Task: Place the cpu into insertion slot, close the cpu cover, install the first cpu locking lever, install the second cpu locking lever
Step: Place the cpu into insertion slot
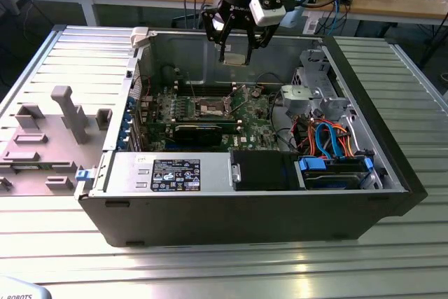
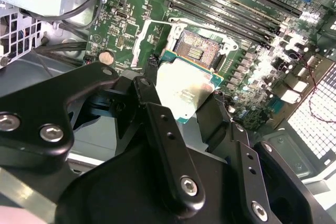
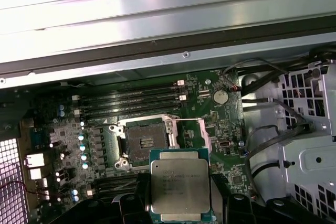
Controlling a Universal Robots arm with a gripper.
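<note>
My gripper (image 1: 234, 52) hangs over the back of the open computer case, shut on the cpu (image 1: 234, 58). In both wrist views the cpu (image 3: 179, 184) (image 2: 184, 90) is a flat square chip with a silvery top and a green rim, clamped between the black fingers (image 3: 137, 195). The insertion slot (image 3: 143, 142) (image 2: 197, 51) (image 1: 212, 108) is a dark square socket in the green board, bare and uncovered, below the chip and slightly off to one side. The cpu cover (image 3: 202, 135) (image 2: 137, 43), a thin silver frame, stands swung open beside the socket.
Black memory slots (image 3: 131, 98) run beside the socket. A long black card (image 1: 203, 133) lies in front of it. The case holds a labelled power supply (image 1: 171, 173), a metal drive cage (image 1: 315, 96) and blue and orange cables (image 1: 332, 141). A grey fixture (image 1: 63, 117) sits at the exterior view's left.
</note>
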